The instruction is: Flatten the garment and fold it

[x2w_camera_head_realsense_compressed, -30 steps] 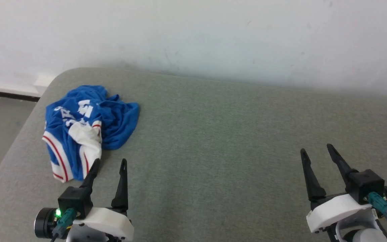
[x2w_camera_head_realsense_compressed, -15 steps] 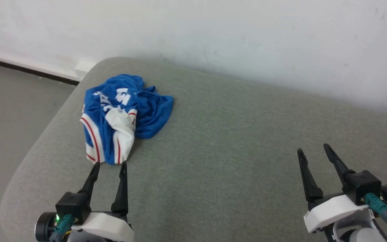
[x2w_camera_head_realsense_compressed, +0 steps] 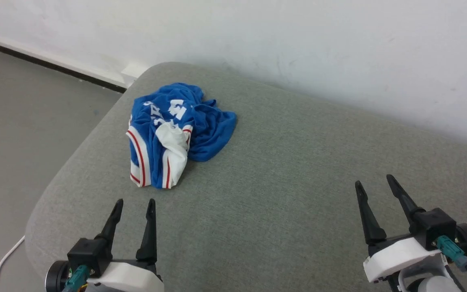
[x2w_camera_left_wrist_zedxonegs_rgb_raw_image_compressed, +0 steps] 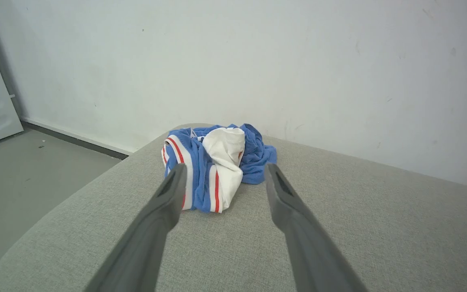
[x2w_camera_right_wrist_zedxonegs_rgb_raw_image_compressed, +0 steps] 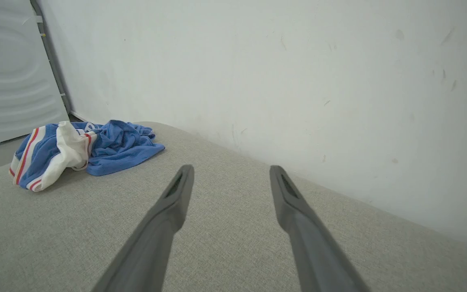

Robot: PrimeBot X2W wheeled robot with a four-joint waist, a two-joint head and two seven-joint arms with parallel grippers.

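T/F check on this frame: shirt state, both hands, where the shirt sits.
1. The jersey T-shirt lies crumpled on the grey padded surface. True.
2. The left hand grips the shirt. False: it is open and stops short of the shirt, not touching it.
3. The right hand is open above bare padding. True.
4. The shirt lies at the surface's right end. False: it lies near the left rounded corner, by the wall.
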